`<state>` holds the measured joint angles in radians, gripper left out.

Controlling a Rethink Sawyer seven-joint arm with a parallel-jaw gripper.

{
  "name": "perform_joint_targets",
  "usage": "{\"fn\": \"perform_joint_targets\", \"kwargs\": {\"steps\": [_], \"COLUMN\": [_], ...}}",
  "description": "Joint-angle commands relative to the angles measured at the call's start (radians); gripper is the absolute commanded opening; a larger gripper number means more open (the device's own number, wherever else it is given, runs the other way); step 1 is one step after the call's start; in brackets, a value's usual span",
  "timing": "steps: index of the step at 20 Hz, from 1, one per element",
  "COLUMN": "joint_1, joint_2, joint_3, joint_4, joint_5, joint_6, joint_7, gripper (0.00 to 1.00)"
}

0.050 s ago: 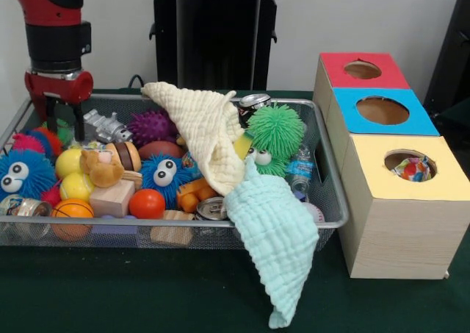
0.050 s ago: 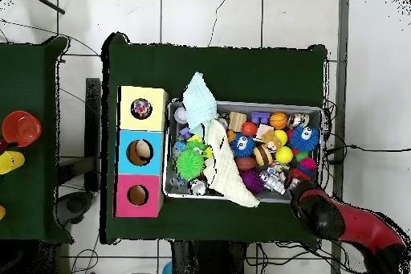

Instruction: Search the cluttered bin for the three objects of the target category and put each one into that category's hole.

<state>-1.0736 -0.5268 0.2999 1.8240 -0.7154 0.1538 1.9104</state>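
The cream cloth [image 1: 208, 138] and mint cloth [image 1: 275, 239] drape over the wire bin [image 1: 334, 201] at centre frame, hiding toys beneath; the mint one spills over the front rim. At upper left the gripper [image 1: 62, 115] hangs over the bin's corner, jaws wide open, empty. The sorting box [image 1: 400, 223] stands right; something colourful shows in its yellow hole [image 1: 409, 165].
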Motion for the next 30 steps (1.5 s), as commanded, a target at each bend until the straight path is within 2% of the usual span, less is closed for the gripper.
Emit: {"fn": "perform_joint_targets", "kwargs": {"steps": [1,7,11,16,19,23,30], "joint_1": [-0.022,-0.069,-0.096,-0.105,-0.127,-0.171,-0.180], "joint_2": [0.027,0.072,0.077,0.084,0.107,0.165,0.236], "joint_3": [0.117,0.193,0.242,0.270,0.305,0.357,0.337], "joint_4": [-0.053,-0.029,-0.004,0.009,0.008,0.003,-0.044], "joint_5": [-0.064,-0.065,-0.079,-0.107,-0.119,-0.099,-0.027], "joint_6": [-0.042,-0.046,-0.065,-0.104,-0.095,0.017,0.265], "joint_7": [-0.044,-0.057,-0.058,-0.038,-0.046,-0.103,-0.200], "gripper": [1.00,1.00,1.00,1.00,1.00,1.00,1.00]}}
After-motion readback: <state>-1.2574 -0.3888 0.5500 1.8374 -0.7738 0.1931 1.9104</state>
